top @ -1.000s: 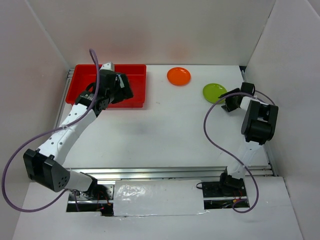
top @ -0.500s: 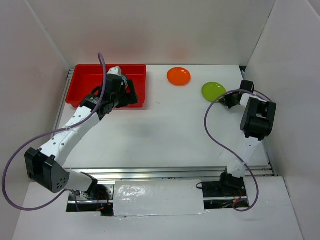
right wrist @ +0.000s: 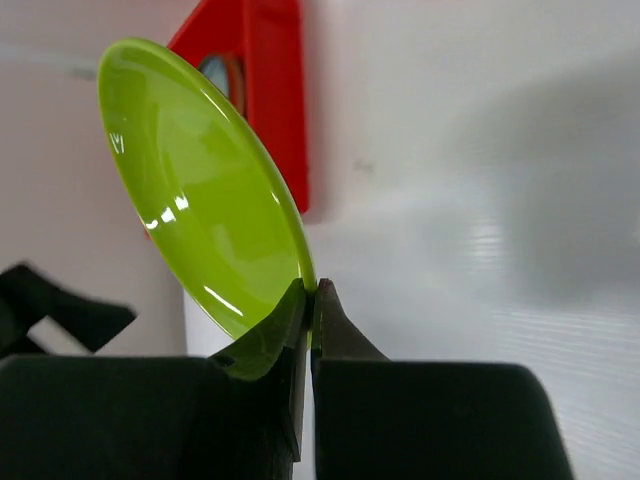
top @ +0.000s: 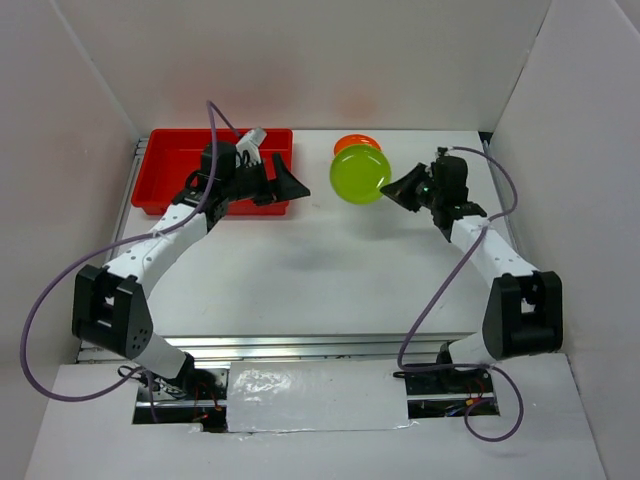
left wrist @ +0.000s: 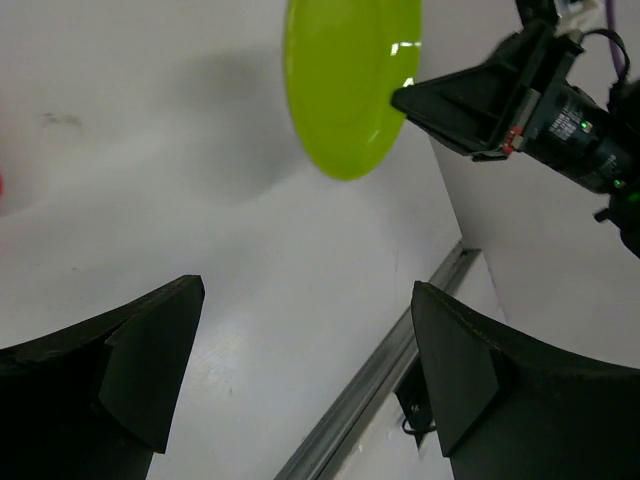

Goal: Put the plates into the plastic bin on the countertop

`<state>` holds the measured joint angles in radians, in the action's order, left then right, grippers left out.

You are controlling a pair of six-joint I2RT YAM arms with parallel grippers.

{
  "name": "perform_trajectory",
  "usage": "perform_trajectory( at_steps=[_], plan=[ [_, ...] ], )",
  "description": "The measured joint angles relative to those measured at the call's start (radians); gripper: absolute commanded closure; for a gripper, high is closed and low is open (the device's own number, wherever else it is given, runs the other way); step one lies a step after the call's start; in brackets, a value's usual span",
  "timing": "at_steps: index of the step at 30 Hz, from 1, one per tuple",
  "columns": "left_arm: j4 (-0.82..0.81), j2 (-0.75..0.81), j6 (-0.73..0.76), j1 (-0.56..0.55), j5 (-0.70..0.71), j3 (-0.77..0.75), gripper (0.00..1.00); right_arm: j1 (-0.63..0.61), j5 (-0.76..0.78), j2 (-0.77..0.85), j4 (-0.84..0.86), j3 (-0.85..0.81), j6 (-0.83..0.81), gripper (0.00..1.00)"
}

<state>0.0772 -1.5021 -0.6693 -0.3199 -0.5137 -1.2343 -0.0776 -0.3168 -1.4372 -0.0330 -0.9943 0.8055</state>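
Lying behind the spread left claw (top: 285, 187), the red bin (top: 165, 170) is partly hidden by the arm; a lime plate (right wrist: 200, 190) is pinched edge-on in the right claw (right wrist: 310, 290).

Down at the near edge, a flat white front ledge (top: 90, 430) spans the full width. Stuck across its middle is a crinkled, shiny silvery sheet (top: 315, 393), its wrinkles catching the light. Just behind that, a slotted silver metal rail (top: 330, 346) runs left to right, and the left wrist view picks it up as a slanting grey strip. Plain white panel walls box everything in: a left wall (top: 50, 150), a back wall (top: 300, 60) and a right wall (top: 585, 150), meeting at the far corners.
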Motion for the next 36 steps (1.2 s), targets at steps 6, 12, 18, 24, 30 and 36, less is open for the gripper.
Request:
perform_trajectory(
  at_steps=[6, 12, 18, 24, 30, 36],
  plan=[
    [-0.115, -0.078, -0.055, 0.0, -0.142, 0.01, 0.18, -0.07, -0.226, -0.072, 0.121, 0.049, 0.014, 1.0],
    [-0.146, -0.14, -0.068, 0.011, -0.19, 0.007, 0.29, -0.113, -0.309, -0.074, 0.164, 0.084, 0.042, 1.0],
    [-0.152, -0.158, -0.068, 0.028, -0.205, 0.007, 0.43, -0.127, -0.311, -0.067, 0.166, 0.084, 0.04, 1.0],
    [-0.15, -0.161, -0.063, 0.034, -0.212, 0.007, 0.01, -0.154, -0.204, -0.053, 0.103, 0.076, 0.016, 1.0],
    [-0.096, -0.159, -0.037, 0.036, -0.179, 0.007, 0.01, -0.151, -0.077, 0.047, 0.092, 0.1, 0.032, 1.0],
    [-0.085, -0.159, -0.04, 0.043, -0.161, 0.007, 0.01, -0.151, -0.087, 0.092, 0.097, 0.098, 0.034, 1.0]
  ],
)
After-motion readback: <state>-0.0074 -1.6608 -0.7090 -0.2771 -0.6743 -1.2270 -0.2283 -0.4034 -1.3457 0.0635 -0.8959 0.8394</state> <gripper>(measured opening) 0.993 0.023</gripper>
